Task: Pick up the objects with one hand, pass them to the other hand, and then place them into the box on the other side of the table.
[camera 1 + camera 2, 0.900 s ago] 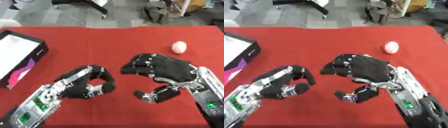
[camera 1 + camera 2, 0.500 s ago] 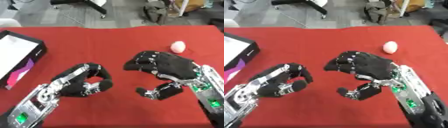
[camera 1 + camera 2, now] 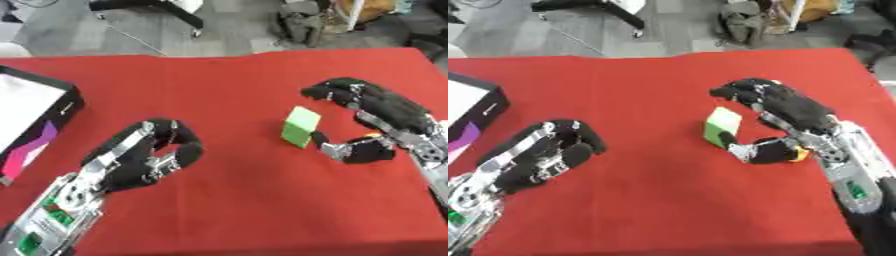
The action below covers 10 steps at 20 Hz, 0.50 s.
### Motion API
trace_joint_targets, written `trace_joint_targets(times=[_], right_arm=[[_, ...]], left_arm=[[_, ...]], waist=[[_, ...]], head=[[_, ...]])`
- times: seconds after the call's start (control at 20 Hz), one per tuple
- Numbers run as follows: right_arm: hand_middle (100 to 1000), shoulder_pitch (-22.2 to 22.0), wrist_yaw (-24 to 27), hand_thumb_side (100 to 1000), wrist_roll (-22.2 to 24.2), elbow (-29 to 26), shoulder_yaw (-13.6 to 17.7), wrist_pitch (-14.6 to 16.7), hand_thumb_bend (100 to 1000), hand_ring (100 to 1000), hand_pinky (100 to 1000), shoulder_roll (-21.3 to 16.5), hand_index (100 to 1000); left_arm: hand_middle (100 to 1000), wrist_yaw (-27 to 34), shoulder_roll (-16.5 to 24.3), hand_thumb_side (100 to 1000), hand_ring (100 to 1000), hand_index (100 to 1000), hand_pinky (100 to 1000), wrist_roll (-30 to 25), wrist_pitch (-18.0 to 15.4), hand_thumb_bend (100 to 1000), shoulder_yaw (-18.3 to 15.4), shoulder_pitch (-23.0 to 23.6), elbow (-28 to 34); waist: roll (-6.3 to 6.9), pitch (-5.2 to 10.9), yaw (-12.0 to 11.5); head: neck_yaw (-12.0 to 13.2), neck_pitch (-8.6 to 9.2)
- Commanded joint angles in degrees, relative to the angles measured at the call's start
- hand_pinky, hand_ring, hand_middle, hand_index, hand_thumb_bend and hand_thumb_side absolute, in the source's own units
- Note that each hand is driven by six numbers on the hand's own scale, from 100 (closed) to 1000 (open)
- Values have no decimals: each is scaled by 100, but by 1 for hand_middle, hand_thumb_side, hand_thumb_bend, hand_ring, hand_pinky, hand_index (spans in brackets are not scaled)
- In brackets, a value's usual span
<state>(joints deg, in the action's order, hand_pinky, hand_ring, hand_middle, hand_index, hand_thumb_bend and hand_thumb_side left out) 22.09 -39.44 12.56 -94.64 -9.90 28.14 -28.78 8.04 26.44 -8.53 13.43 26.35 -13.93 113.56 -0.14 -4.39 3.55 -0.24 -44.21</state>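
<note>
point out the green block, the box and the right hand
green block [image 3: 300,126], left eye view, on its front face
box [image 3: 58,111], left eye view, on its dark side wall
right hand [image 3: 796,109], right eye view, on the back of the hand

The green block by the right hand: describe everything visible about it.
The green block is a small, plain light-green cuboid with matte faces, its top lighter than its side. It stands on the red tablecloth, slightly tilted, right of centre. The right hand arches around it: the thumb tip touches or nearly touches its lower right edge, while the curled fingers hover above and beside it without clearly closing. It does not look lifted.
</note>
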Motion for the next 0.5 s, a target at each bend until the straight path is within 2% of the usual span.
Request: trace_joint_targets(times=[0.05, 0.25, 0.5], right_arm=[[804, 78, 322, 471, -48, 371, 307, -238, 116, 744, 889, -442, 947], [802, 181, 413, 495, -57, 1126, 513, -367, 112, 744, 900, -701, 947], [786, 268, 400, 531, -89, 2006, 712, -430, 102, 740, 915, -806, 944]], left_arm=[[500, 3, -6, 677, 669, 619, 878, 60, -36, 587, -111, -5, 104], [500, -12, -60, 677, 670, 618, 879, 68, -81, 587, -135, 21, 104], [500, -12, -122, 679, 670, 617, 880, 81, -76, 587, -132, 57, 104]], waist=[[-19, 81, 1], [-24, 81, -8], [-23, 77, -10]], head=[[-78, 10], [-94, 10], [-118, 10]])
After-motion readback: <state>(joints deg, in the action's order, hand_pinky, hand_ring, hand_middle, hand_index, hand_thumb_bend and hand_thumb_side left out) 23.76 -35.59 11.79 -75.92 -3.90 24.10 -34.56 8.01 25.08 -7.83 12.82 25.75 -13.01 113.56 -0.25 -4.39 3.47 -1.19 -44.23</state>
